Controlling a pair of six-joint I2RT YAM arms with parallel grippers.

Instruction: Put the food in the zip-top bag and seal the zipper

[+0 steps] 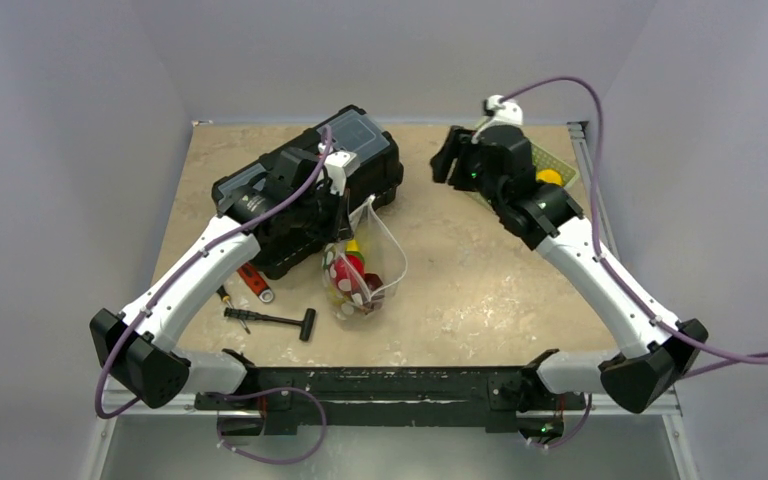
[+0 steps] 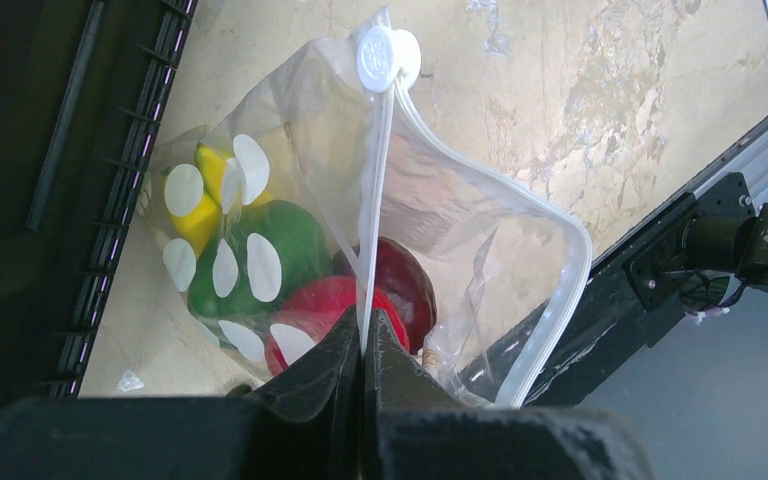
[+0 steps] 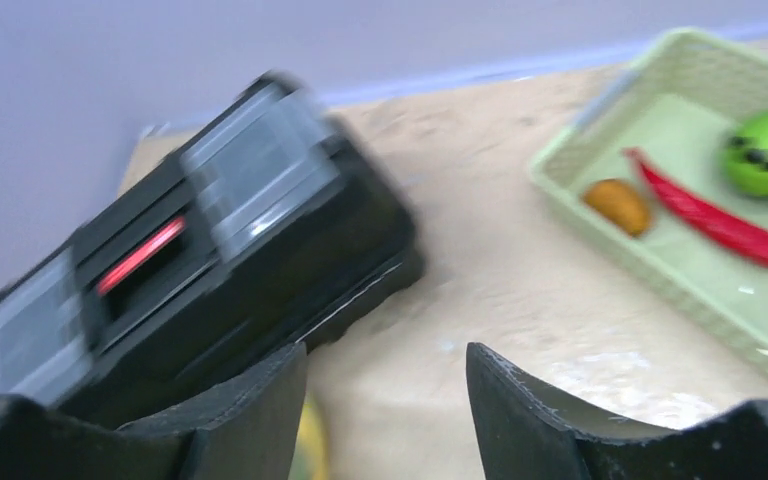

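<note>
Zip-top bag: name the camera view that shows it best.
Left wrist view: the zip-top bag fills the frame, with its zipper and the food inside clear, the left end effector pinching its edge. Top external shows it small, beside the toolbox. Right wrist shows nothing clearly of it.

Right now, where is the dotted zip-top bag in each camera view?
Top external: zip-top bag at centre, beside the black toolbox.
Left wrist: fills the middle, mouth edge pinched by the left tool.
Right wrist: not in it.
Shared landmark: the black toolbox, in all three views.
</note>
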